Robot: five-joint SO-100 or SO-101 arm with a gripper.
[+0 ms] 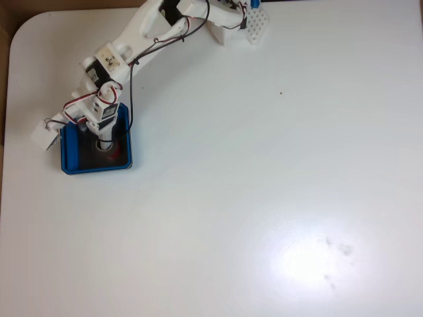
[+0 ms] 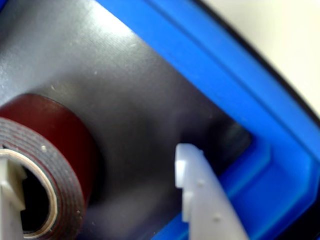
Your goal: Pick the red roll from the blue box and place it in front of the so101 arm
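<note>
Down in the blue box (image 2: 235, 95) the claw (image 2: 95, 185) stood part open — one finger inside the red roll (image 2: 65, 145), the other outside it, nothing gripped.

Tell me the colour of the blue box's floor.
Dark grey to black, seen best in the wrist view: the blue box has a bright blue rim around that dark floor.

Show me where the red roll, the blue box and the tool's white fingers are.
red roll (image 2: 65, 130), wrist view, its red outer side.
blue box (image 2: 235, 85), wrist view, its blue rim.
tool (image 2: 100, 195), wrist view, midway between the white fingers (image 2: 200, 195), which straddle the roll's wall.
</note>
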